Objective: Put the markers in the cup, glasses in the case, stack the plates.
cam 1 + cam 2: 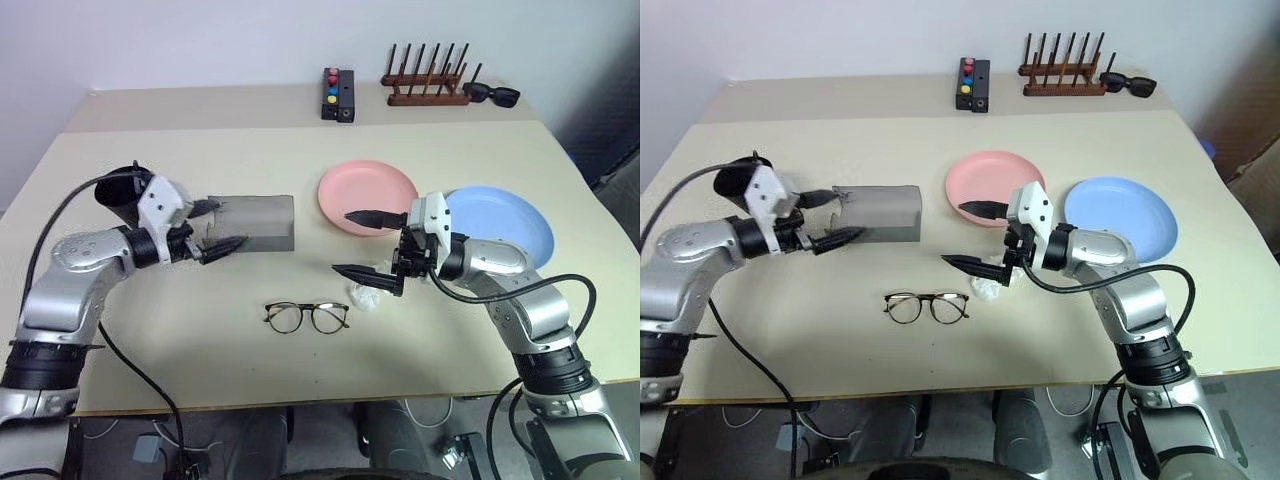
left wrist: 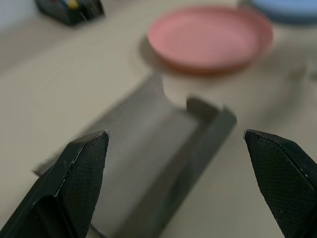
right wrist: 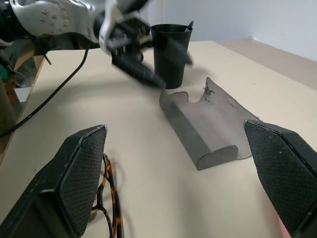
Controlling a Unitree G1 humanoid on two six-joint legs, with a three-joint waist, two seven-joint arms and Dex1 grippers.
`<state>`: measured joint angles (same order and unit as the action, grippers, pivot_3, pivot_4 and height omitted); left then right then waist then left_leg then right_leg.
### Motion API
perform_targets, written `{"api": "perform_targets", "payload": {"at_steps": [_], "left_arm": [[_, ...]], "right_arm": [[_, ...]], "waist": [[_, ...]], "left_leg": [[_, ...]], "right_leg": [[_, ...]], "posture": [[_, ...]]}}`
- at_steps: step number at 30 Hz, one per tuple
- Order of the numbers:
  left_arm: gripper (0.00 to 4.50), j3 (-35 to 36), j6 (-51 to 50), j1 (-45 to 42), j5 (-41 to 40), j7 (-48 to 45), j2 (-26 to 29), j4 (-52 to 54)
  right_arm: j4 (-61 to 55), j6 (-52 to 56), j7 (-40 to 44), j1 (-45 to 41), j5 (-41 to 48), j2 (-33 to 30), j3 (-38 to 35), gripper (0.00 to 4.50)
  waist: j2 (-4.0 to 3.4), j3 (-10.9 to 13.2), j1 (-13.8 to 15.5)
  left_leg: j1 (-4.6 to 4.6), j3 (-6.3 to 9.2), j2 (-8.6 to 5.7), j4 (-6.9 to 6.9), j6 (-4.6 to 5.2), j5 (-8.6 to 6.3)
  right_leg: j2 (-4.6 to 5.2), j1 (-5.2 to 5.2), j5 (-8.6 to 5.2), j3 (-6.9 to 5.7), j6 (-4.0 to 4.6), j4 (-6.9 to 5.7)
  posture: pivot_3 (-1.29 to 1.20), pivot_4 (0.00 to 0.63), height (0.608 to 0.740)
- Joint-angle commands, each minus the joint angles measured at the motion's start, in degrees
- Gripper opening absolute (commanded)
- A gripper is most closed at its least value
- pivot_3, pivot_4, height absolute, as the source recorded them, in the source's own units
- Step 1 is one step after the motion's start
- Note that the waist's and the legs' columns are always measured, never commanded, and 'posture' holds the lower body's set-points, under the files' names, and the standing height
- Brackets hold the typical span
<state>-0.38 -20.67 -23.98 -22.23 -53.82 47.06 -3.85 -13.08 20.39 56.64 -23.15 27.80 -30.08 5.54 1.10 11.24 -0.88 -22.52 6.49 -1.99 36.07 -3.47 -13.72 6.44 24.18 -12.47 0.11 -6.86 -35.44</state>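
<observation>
**Both grippers wide and empty over the table**

While the glasses lie flat and folded near the front edge of the table, both grippers hang above it with nothing in them. The left gripper stands with its fingers spread wide at the left end of the case, one finger over the case's end and the other in front of it; whether either touches it is hard to tell. The grey case lies on its side, flap open, left of centre. Behind the left wrist stands the black cup, with what seems to be a marker tip at its rim. The right gripper points left, fingers wide apart, one above the near edge of the pink plate and the other above a small white scrap beside the glasses. The blue plate lies just right of the pink one, unstacked. At the back are a button box, a wooden rack and sunglasses
</observation>
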Motion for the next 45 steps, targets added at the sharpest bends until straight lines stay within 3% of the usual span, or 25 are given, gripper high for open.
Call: {"api": "perform_targets", "payload": {"at_steps": [1,6,7,9,16,29,45], "left_arm": [[4.44,-4.6,2.3,-3.9,6.3,-4.0,1.1,-6.8],[4.44,-8.7,4.3,-8.9,10.7,-9.2,-0.4,-15.6],[4.21,-9.4,5.2,-9.6,11.6,-10.2,-0.6,-16.8],[3.55,-10.0,6.7,-10.5,12.8,-11.8,-0.9,-18.6],[0.06,-9.4,10.2,-10.4,13.9,-14.2,-2.1,-18.6],[0.06,-8.0,4.2,-0.5,8.4,-18.7,-1.4,1.9],[0.06,-14.8,15.2,-7.3,16.1,-26.0,-1.2,-6.4]], "right_arm": [[-3.3,-0.8,-0.8,0.7,0.3,-0.2,-1.3,4.50],[-5.4,-0.1,-2.3,2.2,0.5,-0.5,-1.9,4.50],[-5.8,0.0,-2.6,2.5,0.6,-0.7,-2.1,4.50],[-6.3,0.2,-3.0,3.1,0.6,-1.1,-2.6,4.50],[-7.2,0.5,-3.7,4.3,0.8,-1.8,-3.1,4.50],[-6.5,0.9,-3.5,3.0,1.0,-0.7,-1.7,4.50],[-7.1,1.7,-3.8,3.0,1.0,0.6,-1.2,4.50]], "waist": [[0.00,0.0,0.0],[0.01,0.0,-0.1],[0.01,0.0,-0.1],[0.01,0.0,-0.1],[0.01,0.0,0.0],[0.01,0.0,0.1],[0.01,0.0,0.1]], "left_leg": [[0.00,0.00,0.00,0.00,0.00,0.00],[-0.02,0.00,0.00,-0.01,0.00,0.00],[-0.02,0.00,0.00,-0.01,0.00,0.00],[-0.01,0.00,0.00,0.00,0.00,0.00],[-0.02,0.00,0.00,0.01,0.00,0.00],[-0.04,0.00,0.01,0.06,0.01,0.00],[-0.05,-0.01,-0.01,0.05,0.01,0.00]], "right_leg": [[0.00,0.00,0.01,0.00,-0.02,0.00],[0.00,0.02,0.08,0.00,-0.18,0.00],[0.00,0.02,0.08,0.00,-0.19,-0.01],[0.00,0.02,0.08,0.00,-0.19,0.00],[0.01,0.02,0.08,0.00,-0.19,0.00],[0.03,0.01,0.07,0.02,-0.17,-0.02],[0.02,0.01,0.07,0.01,-0.19,-0.01]], "posture": [[0.00,0.150,0.734],[0.00,0.150,0.734],[0.00,0.150,0.734],[0.00,0.150,0.734],[0.00,0.150,0.734],[0.00,0.150,0.734],[0.00,0.150,0.734]]}}
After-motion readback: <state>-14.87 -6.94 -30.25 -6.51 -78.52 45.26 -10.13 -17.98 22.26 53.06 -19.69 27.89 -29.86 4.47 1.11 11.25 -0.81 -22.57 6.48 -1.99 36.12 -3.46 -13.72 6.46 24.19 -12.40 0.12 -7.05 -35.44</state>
